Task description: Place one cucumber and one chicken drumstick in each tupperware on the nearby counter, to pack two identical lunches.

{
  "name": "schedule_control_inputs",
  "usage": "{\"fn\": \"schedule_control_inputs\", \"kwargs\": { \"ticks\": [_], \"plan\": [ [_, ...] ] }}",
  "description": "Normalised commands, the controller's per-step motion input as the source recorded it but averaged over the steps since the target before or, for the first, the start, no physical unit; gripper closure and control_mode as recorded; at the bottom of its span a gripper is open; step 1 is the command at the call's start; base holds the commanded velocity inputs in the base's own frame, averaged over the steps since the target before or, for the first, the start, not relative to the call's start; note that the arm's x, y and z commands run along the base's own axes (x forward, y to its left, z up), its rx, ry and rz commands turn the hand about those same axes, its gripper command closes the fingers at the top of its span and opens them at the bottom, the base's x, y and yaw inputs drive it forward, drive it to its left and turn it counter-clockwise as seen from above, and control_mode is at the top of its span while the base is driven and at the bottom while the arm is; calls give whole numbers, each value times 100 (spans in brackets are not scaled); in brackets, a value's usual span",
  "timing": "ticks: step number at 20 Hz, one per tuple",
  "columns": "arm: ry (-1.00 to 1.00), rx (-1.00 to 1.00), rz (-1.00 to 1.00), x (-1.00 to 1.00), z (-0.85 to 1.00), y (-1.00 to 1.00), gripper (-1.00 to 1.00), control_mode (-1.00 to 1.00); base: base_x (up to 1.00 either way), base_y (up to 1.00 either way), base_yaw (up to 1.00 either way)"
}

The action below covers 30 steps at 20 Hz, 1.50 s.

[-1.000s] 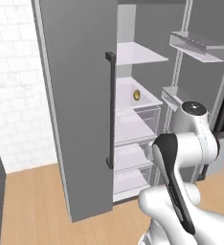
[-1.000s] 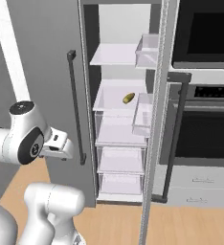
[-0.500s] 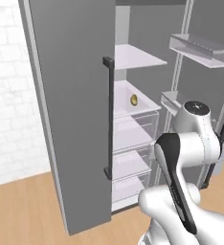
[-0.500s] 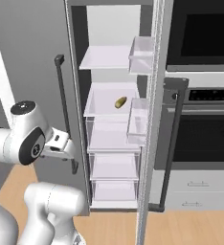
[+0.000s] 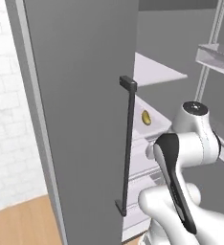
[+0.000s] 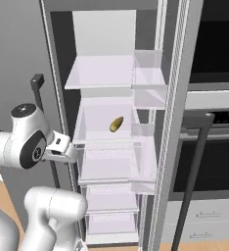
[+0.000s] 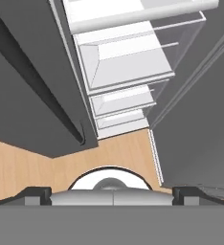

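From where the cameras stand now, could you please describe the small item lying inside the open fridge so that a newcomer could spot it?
Look into the open fridge, at its second clear shelf from the top. A small yellowish-brown oval piece lies tilted there, right of centre. It is the single coloured thing among the pale shelves and drawers.

An open fridge (image 6: pixel 111 147) stands ahead of the robot, with its left door (image 5: pixel 80 119) closed and its right door (image 6: pixel 172 122) swung out on the right; a wall oven (image 6: pixel 214 98) lies to the right of that door. Inside, shelves are stacked one above another with drawers (image 7: pixel 123 62) below them, and a small oval food item (image 6: pixel 116 124) lies on the middle shelf (image 6: pixel 104 137), towards its right side. The left door's handle (image 5: pixel 127 148) stands upright near the door's right edge, and the floor (image 7: pixel 32 167) lies below the doors.
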Motion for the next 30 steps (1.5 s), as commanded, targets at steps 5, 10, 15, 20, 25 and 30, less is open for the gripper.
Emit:
{"fn": "schedule_control_inputs", "kwargs": {
  "ticks": [5,10,15,20,25,30],
  "plan": [
    [0,0,0,0,0,0,-100,100,18,-15,-26],
    [0,0,0,0,0,0,-100,100,5,-20,-22],
    [0,0,0,0,0,0,-100,100,38,-33,-7],
    [0,0,0,0,0,0,-100,100,39,-29,0],
    [0,0,0,0,0,0,-100,100,15,-3,0],
    [0,0,0,0,0,0,-100,100,0,0,0]
  ]
}}
